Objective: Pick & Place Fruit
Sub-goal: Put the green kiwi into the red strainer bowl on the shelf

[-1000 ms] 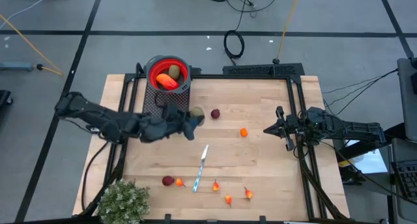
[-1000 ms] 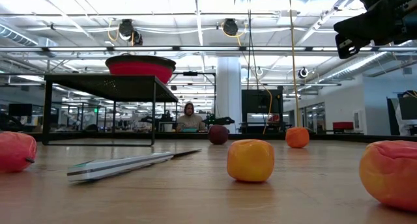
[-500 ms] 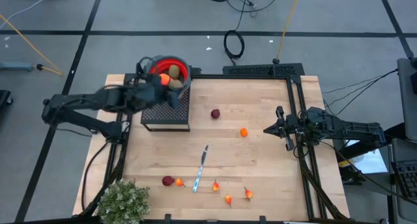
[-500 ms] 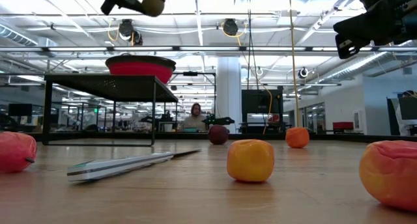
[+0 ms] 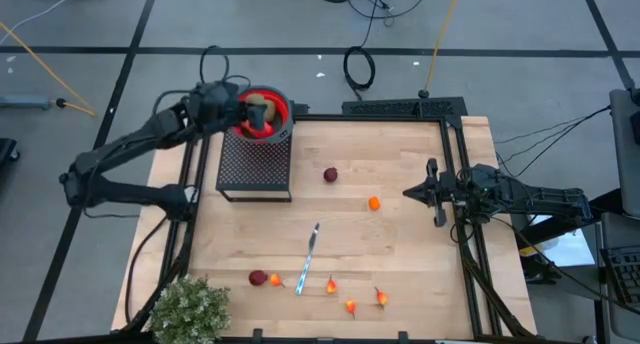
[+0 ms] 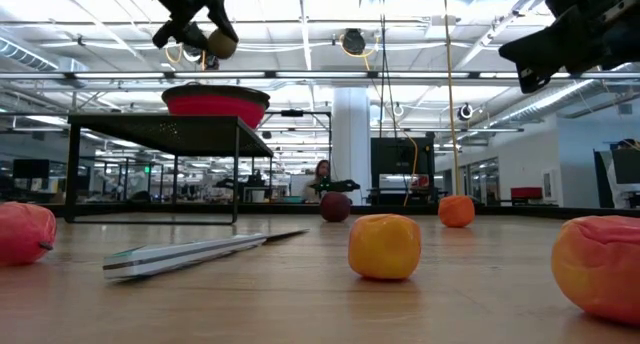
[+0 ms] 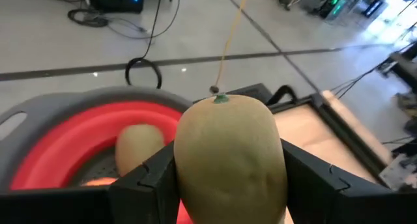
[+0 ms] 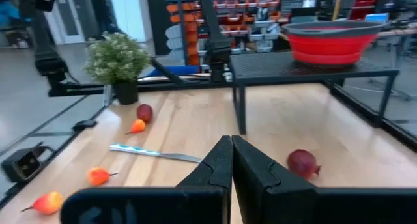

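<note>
My left gripper point(image 5: 250, 108) is shut on an olive-brown oval fruit point(image 7: 229, 152) and hangs over the red bowl point(image 5: 275, 114), which sits on a black mesh stand point(image 5: 255, 166) at the table's far left. In the bowl lie another olive fruit point(image 7: 138, 146) and something orange point(image 7: 101, 182). In the low view the gripper point(image 6: 205, 29) and fruit point(image 6: 221, 42) show above the bowl point(image 6: 216, 102). My right gripper point(image 5: 432, 195) waits shut at the table's right edge. My left gripper pinches the olive-brown fruit by its two opposite sides point(image 7: 186, 178) between its two fingers point(image 7: 306, 175). The fingers come from the table's left, slanting a little downward. The fruit is lifted clear above the bowl, its green stem end point(image 7: 220, 99) free of the fingers.
On the table lie a dark-red ball point(image 5: 330, 174), an orange ball point(image 5: 373, 203), another dark-red ball point(image 5: 258, 277), several small red-orange bits point(image 5: 350, 305) and a knife point(image 5: 309, 256). A bushy plant point(image 5: 188, 309) stands at the near left corner.
My left gripper has swung from beside the stand toward the table's far left corner, carrying the olive-brown fruit, and now hangs over the red bowl. The fruit has stayed between the fingers throughout.
</note>
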Controlling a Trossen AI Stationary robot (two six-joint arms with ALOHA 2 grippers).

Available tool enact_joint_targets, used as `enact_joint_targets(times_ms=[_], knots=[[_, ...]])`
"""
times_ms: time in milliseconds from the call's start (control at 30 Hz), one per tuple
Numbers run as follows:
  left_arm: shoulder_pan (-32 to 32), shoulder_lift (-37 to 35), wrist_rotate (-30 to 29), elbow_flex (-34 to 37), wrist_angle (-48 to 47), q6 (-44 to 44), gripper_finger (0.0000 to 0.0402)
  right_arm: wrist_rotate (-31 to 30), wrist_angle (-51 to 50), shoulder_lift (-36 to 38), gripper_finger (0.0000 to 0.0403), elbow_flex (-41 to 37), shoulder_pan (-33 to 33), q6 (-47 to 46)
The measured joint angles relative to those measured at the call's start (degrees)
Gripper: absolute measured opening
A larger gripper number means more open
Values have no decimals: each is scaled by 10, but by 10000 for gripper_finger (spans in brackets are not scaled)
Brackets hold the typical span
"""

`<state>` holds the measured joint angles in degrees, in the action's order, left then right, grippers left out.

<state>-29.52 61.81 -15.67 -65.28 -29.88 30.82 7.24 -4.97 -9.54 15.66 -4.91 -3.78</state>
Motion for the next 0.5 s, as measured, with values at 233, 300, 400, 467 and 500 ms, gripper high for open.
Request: enact_joint_targets(times_ms=[233, 300, 400, 467, 500], knots=[[-101, 32, 89, 0, -4, -43, 207, 2, 0, 0, 0, 0, 0, 0], [-122, 46, 108, 0, -5, -54, 207, 2, -1, 0, 0, 0, 0, 0], [-148, 69, 132, 0, -5, -65, 207, 2, -8, 0, 0, 0, 0, 0], [-162, 82, 143, 0, -12, -68, 207, 2, -18, 0, 0, 0, 0, 0], [-166, 87, 145, 0, -13, -67, 207, 2, -23, 0, 0, 0, 0, 0]])
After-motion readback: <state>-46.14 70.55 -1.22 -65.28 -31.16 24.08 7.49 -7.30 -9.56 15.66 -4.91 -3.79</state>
